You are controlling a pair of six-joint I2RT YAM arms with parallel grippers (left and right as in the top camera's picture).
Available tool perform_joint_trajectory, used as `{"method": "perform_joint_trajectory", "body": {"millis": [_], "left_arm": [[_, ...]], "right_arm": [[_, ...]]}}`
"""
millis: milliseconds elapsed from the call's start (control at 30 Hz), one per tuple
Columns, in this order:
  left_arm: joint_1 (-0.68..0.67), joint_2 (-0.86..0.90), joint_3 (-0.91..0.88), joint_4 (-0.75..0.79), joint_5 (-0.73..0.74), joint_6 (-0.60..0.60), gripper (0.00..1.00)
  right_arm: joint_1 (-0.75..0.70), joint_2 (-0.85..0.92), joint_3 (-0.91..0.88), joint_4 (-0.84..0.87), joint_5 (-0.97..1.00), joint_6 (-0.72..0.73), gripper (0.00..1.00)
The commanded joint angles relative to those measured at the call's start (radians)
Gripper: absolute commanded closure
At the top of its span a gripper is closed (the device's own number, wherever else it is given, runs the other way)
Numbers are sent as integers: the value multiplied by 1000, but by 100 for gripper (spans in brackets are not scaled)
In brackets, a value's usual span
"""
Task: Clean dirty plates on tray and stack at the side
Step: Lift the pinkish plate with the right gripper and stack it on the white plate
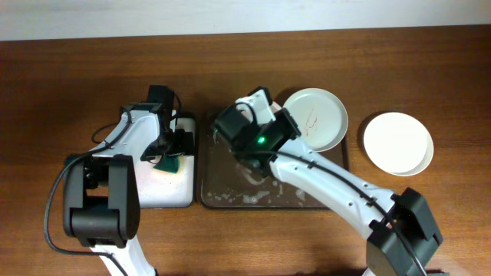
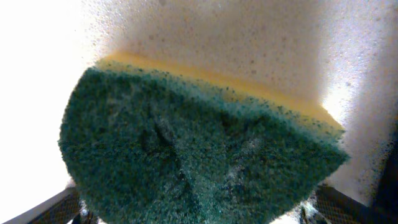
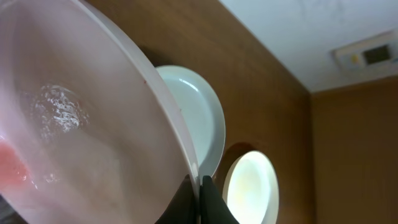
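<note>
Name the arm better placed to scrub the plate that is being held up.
Left, most likely. The left hand hovers over the sponge beside the tray, while the right hand is busy clamping the held plate by its rim.

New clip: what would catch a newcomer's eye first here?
A green sponge fills the left wrist view, over the white tray. The right gripper pinches a wet plate by its rim above the brown tray; a red-smeared plate sits at its far corner.
</note>
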State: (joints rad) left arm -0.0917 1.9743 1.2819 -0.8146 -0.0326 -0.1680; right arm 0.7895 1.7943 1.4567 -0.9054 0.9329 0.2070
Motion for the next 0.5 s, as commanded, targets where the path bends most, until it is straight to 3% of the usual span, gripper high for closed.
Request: {"method": "perform_joint_trajectory", "body": {"millis": [0, 133, 167, 267, 400, 467], "left_arm": [[3, 26, -12, 0, 4, 9, 5], [3, 26, -12, 0, 4, 9, 4], [3, 26, -12, 0, 4, 9, 5], [3, 26, -12, -1, 4, 9, 4], [3, 26, -12, -1, 4, 9, 5], [3, 26, -12, -2, 4, 9, 4]], "right_arm": [[65, -31, 17, 6, 169, 47, 96], [87, -31, 18, 5, 198, 76, 96], [84, -31, 18, 5, 193, 145, 96], [3, -48, 18, 4, -33, 227, 96], [-304, -161, 18, 3, -431, 285, 96], [-562, -170, 18, -33, -702, 285, 96]]}}
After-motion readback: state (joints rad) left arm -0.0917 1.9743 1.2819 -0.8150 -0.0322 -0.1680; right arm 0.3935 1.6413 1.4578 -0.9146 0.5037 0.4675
